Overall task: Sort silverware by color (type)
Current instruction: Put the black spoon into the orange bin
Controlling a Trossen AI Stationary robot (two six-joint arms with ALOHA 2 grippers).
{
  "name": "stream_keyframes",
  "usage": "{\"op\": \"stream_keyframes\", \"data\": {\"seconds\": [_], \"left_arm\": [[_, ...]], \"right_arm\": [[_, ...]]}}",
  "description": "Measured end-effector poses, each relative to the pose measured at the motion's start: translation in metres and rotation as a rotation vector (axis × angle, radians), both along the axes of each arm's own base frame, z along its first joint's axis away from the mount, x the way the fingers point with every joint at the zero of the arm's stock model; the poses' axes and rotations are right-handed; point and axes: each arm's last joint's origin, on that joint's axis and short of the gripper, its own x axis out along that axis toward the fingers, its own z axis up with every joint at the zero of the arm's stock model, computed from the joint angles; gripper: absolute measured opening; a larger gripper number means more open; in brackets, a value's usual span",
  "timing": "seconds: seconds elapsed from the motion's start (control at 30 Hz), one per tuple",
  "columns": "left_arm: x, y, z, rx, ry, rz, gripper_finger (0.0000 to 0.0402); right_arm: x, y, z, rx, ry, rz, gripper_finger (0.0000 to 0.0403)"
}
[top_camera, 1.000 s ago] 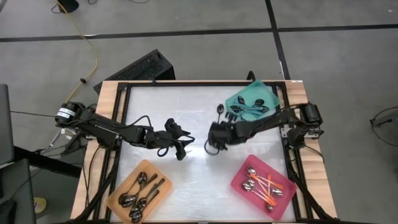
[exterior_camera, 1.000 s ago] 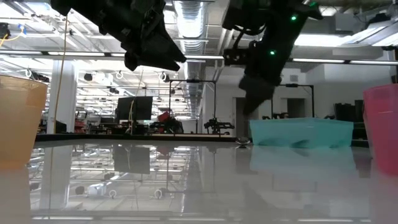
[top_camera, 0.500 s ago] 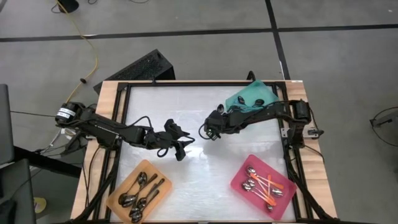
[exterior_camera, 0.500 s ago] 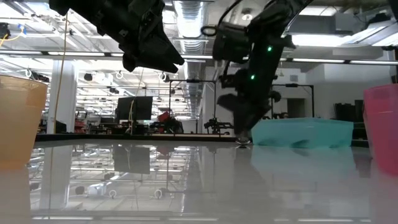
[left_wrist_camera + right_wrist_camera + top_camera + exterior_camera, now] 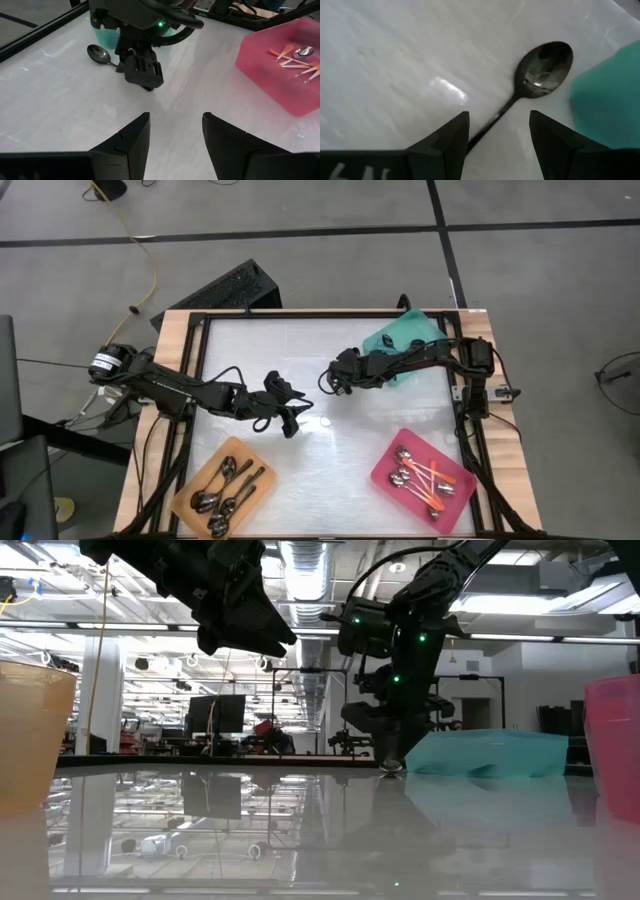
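Last loose dark spoon (image 5: 535, 85) lies flat on the white table (image 5: 260, 350), bowl just beside the teal tray (image 5: 405, 335). Right gripper (image 5: 497, 132) poised over its handle, fingers apart, nothing held. Best bet: settle lower, straddle the thin handle mid-length, pinch square. Tray wall crowds the bowl end. Left gripper (image 5: 175, 135) waits well apart from the tray, fingers spread, empty.

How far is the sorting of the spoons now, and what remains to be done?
Nearly done, it seems. Dark spoons lie in the orange tray, orange-handled spoons in the pink tray, teal-handled ones in the teal tray. In hand: the right gripper, open, is over the last dark spoon on the table beside the teal tray. The left gripper waits, open, mid-table.
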Motion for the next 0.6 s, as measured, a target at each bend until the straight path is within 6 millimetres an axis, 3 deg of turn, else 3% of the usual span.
{"op": "stream_keyframes", "data": {"seconds": [0.33, 0.6], "left_arm": [[0.000, 0.000, 0.000, 0.000, 0.000, 0.001, 0.0164], [0.000, 0.000, 0.000, 0.000, -0.001, 0.000, 0.0164]], "right_arm": [[0.002, 0.001, -0.001, 0.004, -0.046, -0.023, 0.0214], [0.004, 0.001, -0.021, 0.008, -0.029, -0.047, 0.0214]]}}
